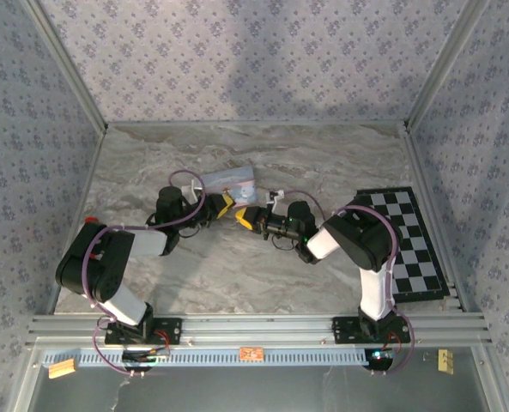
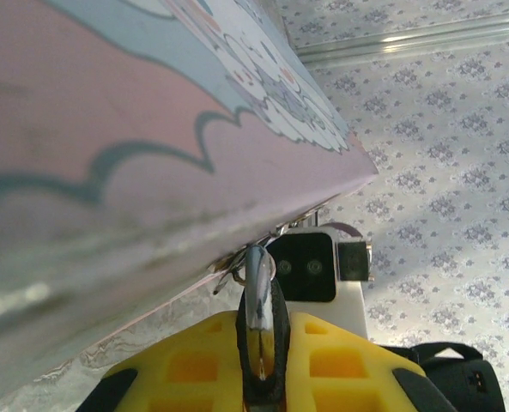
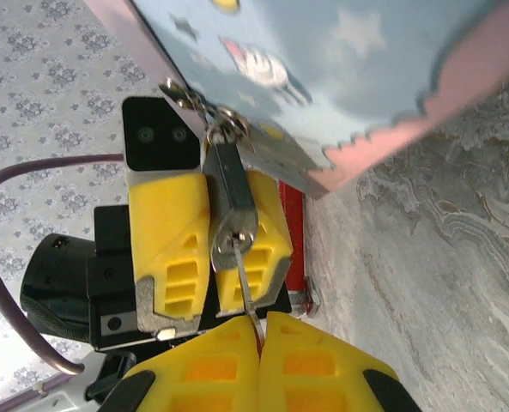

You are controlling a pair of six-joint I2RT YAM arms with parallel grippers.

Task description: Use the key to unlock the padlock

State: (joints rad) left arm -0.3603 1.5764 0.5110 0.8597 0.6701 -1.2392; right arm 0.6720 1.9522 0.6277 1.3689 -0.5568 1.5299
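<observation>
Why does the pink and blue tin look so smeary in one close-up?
Left wrist view: the tin is very near the lens, out of focus; glare streaks the padlock. Right wrist view: padlock and key look sharper. Top external view: soft shadows.

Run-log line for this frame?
left pincer: shut on small boxy padlock hooked to pale-blue tin | right pincer: shut on thin metal key, in keyhole

We find the centre barred by the left gripper (image 1: pixel 226 205) and right gripper (image 1: pixel 246 216), nose to nose. The pale blue cartoon-printed rectangular tin (image 1: pixel 230 181) blocks 11 o'clock, and the black-and-white checkered board (image 1: pixel 406 240) blocks 3 o'clock. The grey marbled tabletop (image 1: pixel 237 275) lies open at 6 and 1 o'clock.
</observation>
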